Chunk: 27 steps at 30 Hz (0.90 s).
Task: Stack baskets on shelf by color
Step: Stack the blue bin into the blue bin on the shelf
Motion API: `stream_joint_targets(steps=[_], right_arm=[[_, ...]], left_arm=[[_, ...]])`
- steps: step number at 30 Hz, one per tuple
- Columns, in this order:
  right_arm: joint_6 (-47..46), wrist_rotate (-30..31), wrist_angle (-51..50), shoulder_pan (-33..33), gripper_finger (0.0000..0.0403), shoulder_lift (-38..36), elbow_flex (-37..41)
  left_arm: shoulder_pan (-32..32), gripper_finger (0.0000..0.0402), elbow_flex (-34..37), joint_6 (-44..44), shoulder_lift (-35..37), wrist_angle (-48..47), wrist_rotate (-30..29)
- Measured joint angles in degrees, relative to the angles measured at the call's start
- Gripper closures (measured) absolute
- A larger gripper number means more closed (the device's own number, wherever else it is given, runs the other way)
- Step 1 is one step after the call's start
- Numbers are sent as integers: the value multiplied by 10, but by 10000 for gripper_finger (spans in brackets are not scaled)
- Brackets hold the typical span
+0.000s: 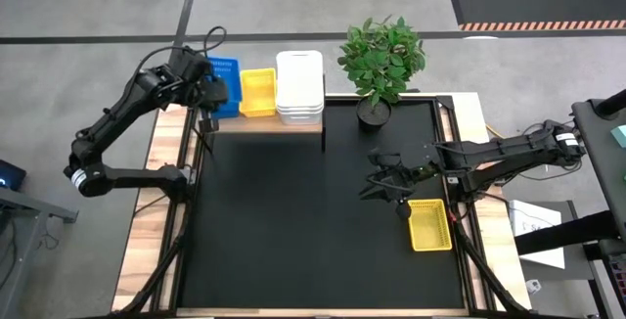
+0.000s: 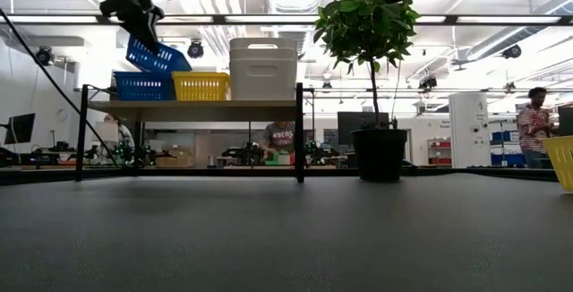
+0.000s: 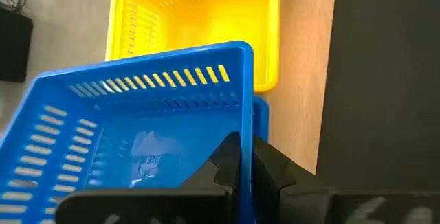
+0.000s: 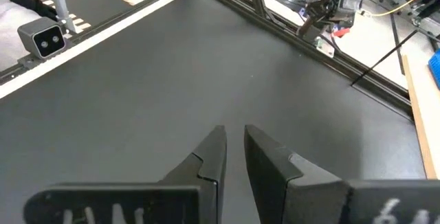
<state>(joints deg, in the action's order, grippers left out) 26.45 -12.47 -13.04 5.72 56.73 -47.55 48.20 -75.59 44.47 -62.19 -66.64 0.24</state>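
We saw the left hand point(image 3: 246, 157) up at the left end of the shelf point(image 1: 264, 124), its fingers clenched on the rim of a blue basket point(image 3: 137, 135). That basket hung tilted above a second blue basket point(image 2: 143, 85) already resting on the shelf, with one corner low and near it; we could not tell whether the two touched. Just beside the blue ones sat a yellow basket point(image 1: 258, 92), and next to that a stack of white baskets point(image 1: 299, 86) filled the right end of the shelf. From the level camera the white stack stood taller than the yellow and blue beside it.

The right hand point(image 1: 388, 188) hovered over the black surface point(image 1: 293, 231) well apart from the shelf, its fingers point(image 4: 271, 159) slightly parted and grasping nothing. Just beside it, toward the right edge of the surface, another yellow basket point(image 1: 429, 224) lay flat. A potted plant point(image 1: 380, 65) stood at the back of the surface, close to the right end of the shelf. In the room beyond, a person point(image 2: 534, 124) stood at the far right.
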Motion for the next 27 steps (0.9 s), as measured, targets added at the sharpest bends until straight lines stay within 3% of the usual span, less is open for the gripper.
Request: stream_joint_targets(steps=[17, 27], right_arm=[[-5, 0, 0, 0, 359, 0, 5], [-5, 0, 0, 0, 359, 0, 7]], left_arm=[[1, 398, 1, 25, -4, 1, 14], [1, 315, 1, 25, -3, 2, 13]])
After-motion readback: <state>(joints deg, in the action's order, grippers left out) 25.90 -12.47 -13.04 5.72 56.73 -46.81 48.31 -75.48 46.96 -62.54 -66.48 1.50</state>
